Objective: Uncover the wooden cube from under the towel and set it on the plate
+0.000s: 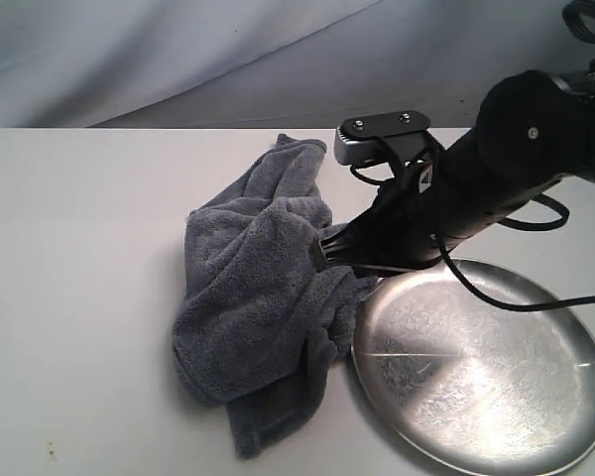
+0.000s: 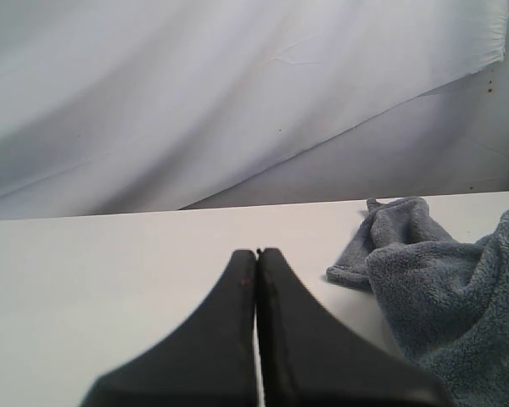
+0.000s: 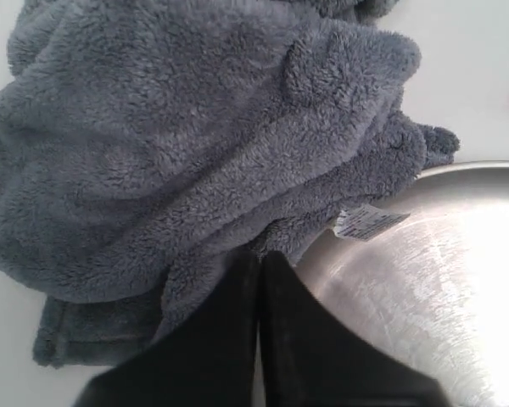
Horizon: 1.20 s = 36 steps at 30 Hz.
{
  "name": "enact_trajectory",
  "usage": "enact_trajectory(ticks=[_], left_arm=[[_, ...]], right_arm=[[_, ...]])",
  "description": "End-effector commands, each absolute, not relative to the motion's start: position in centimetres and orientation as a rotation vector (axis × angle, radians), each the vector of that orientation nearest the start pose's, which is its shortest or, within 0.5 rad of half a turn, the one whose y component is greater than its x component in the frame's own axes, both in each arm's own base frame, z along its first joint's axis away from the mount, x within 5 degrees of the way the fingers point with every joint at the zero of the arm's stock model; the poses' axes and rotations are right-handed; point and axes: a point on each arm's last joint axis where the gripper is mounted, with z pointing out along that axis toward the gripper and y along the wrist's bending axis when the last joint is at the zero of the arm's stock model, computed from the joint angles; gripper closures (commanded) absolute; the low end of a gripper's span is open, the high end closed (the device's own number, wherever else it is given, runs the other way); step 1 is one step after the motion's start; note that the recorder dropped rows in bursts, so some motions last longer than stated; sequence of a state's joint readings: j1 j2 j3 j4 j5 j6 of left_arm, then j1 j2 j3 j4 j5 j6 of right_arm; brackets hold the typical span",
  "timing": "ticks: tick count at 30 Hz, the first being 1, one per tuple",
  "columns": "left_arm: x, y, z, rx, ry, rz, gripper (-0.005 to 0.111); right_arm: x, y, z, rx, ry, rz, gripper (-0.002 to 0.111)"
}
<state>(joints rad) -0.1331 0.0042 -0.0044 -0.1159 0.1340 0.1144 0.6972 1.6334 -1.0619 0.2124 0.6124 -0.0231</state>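
The grey-blue fleece towel (image 1: 258,297) lies bunched in a heap on the white table, its right edge overlapping the rim of the silver plate (image 1: 476,367). My right gripper (image 1: 322,250) reaches in from the right and is shut on nothing above the towel (image 3: 178,144) next to the plate (image 3: 441,280). The wooden cube is hidden. My left gripper (image 2: 257,252) is shut on nothing above bare table, with the towel (image 2: 458,288) off to one side. It is outside the exterior view.
A white care label (image 3: 365,223) on the towel rests on the plate's rim. A grey backdrop cloth (image 1: 178,50) hangs behind the table. Bare table (image 1: 69,297) stretches left of the towel.
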Motion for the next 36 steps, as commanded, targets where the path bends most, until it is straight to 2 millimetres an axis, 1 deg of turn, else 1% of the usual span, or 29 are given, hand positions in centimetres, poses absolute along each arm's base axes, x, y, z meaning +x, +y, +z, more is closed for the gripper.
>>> enact_trajectory(ticks=[1,3,6,9,11,12,13,16,18,22,23,24,25,26,27,28,29,30,31,33,36], left_arm=[[5.6,-0.9,20.1,0.120,1.612,-0.123,0.107],[5.6,-0.9,20.1,0.120,1.612,-0.123,0.107],[5.6,-0.9,20.1,0.120,1.612,-0.123,0.107],[5.6,-0.9,20.1,0.120,1.612,-0.123,0.107],[5.6,-0.9,20.1,0.120,1.612,-0.123,0.107],[5.6,-0.9,20.1,0.120,1.612,-0.123,0.107],[5.6,-0.9,20.1,0.120,1.612,-0.123,0.107],[5.6,-0.9,20.1,0.120,1.612,-0.123,0.107],[5.6,-0.9,20.1,0.120,1.612,-0.123,0.107],[5.6,-0.9,20.1,0.120,1.612,-0.123,0.107],[5.6,-0.9,20.1,0.120,1.612,-0.123,0.107],[5.6,-0.9,20.1,0.120,1.612,-0.123,0.107],[5.6,-0.9,20.1,0.120,1.612,-0.123,0.107],[5.6,-0.9,20.1,0.120,1.612,-0.123,0.107],[5.6,-0.9,20.1,0.120,1.612,-0.123,0.107],[5.6,-0.9,20.1,0.120,1.612,-0.123,0.107],[5.6,-0.9,20.1,0.120,1.612,-0.123,0.107],[5.6,-0.9,20.1,0.120,1.612,-0.123,0.107],[5.6,-0.9,20.1,0.120,1.612,-0.123,0.107],[5.6,-0.9,20.1,0.120,1.612,-0.123,0.107],[5.6,-0.9,20.1,0.120,1.612,-0.123,0.107]], right_arm=[[24.9,22.3,22.4,-0.772,2.587,0.421,0.108],[25.3,22.2,22.6,-0.742,2.565,0.403,0.108],[26.6,22.0,23.1,-0.729,2.428,0.295,0.108],[27.9,22.3,23.8,-0.667,2.351,0.252,0.108],[29.3,23.2,24.4,-0.667,2.324,0.234,0.108],[30.4,24.1,24.4,-0.665,2.319,0.232,0.108],[31.0,24.6,24.4,-0.662,2.315,0.233,0.108],[33.4,26.8,24.4,-0.611,2.321,0.278,0.108],[34.5,28.1,24.0,-0.582,2.351,0.315,0.108],[34.9,30.1,23.9,-0.610,2.370,0.420,0.108],[34.8,30.8,24.0,-0.637,2.365,0.443,0.108],[34.4,32.2,24.4,-0.682,2.352,0.480,0.108],[34.0,32.9,24.6,-0.711,2.342,0.502,0.108],[33.1,34.3,24.7,-0.782,2.333,0.527,0.108],[32.4,35.2,25.0,-0.827,2.325,0.540,0.108],[31.2,36.3,25.2,-0.893,2.318,0.562,0.108],[30.5,36.8,25.2,-0.922,2.317,0.576,0.108],[29.4,37.4,25.2,-0.973,2.331,0.603,0.108],[28.8,37.6,25.1,-1.013,2.348,0.611,0.108],[26.8,37.7,24.4,-1.189,2.446,0.612,0.108],[25.2,36.7,23.8,-1.375,2.580,0.594,0.108]])
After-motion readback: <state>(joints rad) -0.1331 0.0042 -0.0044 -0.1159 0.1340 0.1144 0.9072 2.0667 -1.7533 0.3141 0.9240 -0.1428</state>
